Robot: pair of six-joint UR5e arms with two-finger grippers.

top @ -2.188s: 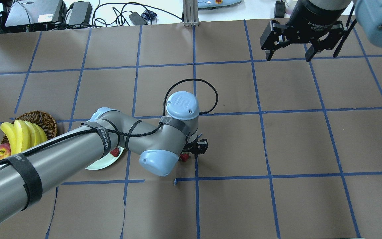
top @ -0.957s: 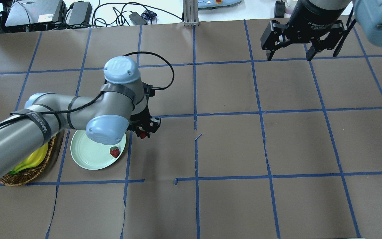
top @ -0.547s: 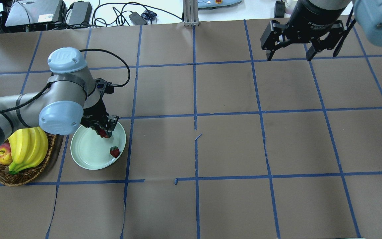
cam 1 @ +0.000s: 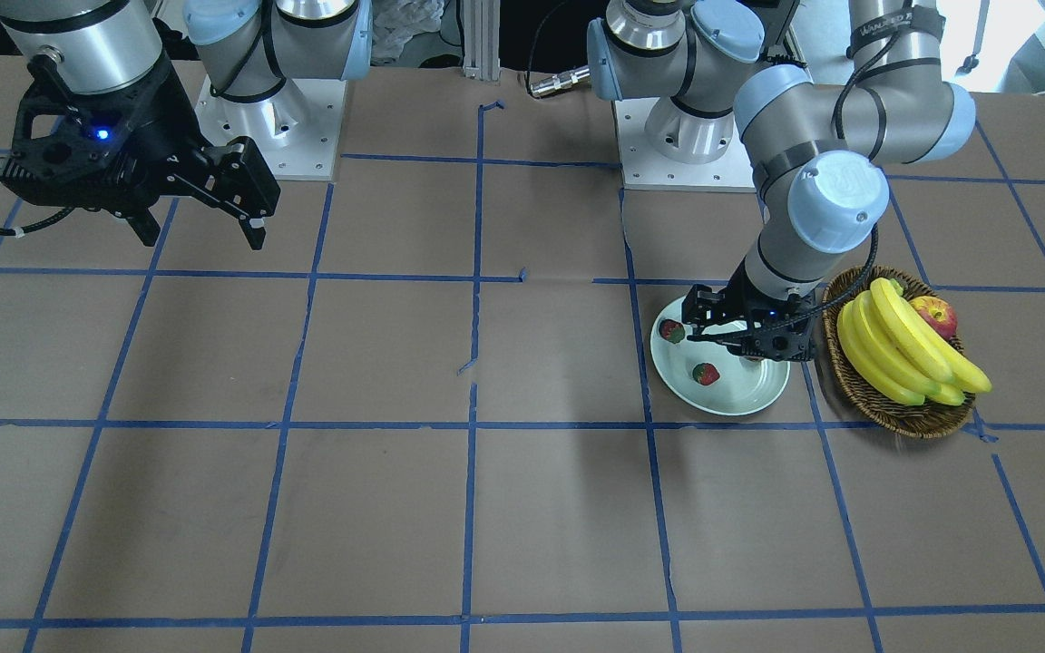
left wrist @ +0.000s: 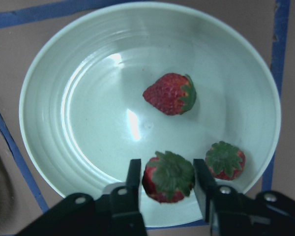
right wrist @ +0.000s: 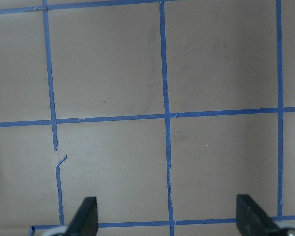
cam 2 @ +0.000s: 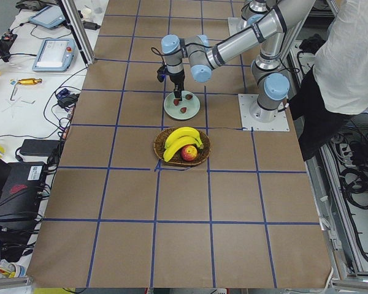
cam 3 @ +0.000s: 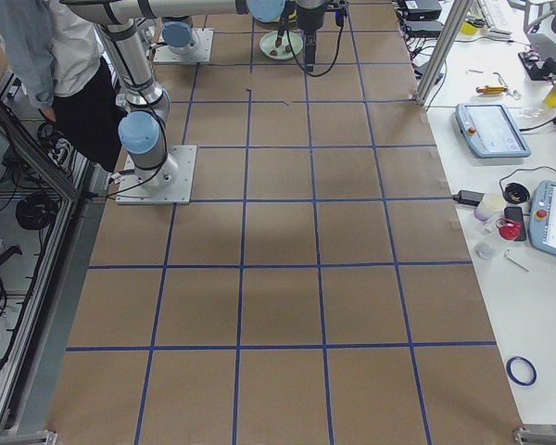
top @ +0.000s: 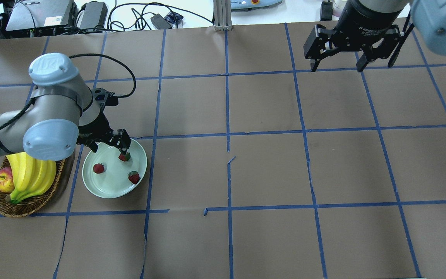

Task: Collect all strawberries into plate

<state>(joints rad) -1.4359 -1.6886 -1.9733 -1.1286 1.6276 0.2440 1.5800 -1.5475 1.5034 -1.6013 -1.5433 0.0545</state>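
The mint-green plate (top: 107, 188) lies at the table's left, next to the basket. Three strawberries show within its outline in the overhead view: one (top: 98, 168), a second (top: 124, 156) and a third (top: 134, 177). My left gripper (top: 108, 147) hangs low over the plate's far part. In the left wrist view its fingers (left wrist: 133, 177) sit close against both sides of a cap-up strawberry (left wrist: 168, 177). Two other strawberries (left wrist: 169, 93) (left wrist: 225, 160) rest on the plate (left wrist: 78, 98). My right gripper (top: 337, 69) is open and empty, high over the far right of the table.
A wicker basket (top: 29, 205) with bananas (top: 29, 174) and an apple (top: 2, 181) stands just left of the plate. A person (cam 2: 349, 61) stands beside the robot's base. Cables and boxes lie beyond the table's far edge.
My left arm carried a strawberry from the table's middle leftward to over the plate. Three berries now show within the plate's outline instead of one. The right arm has not moved.
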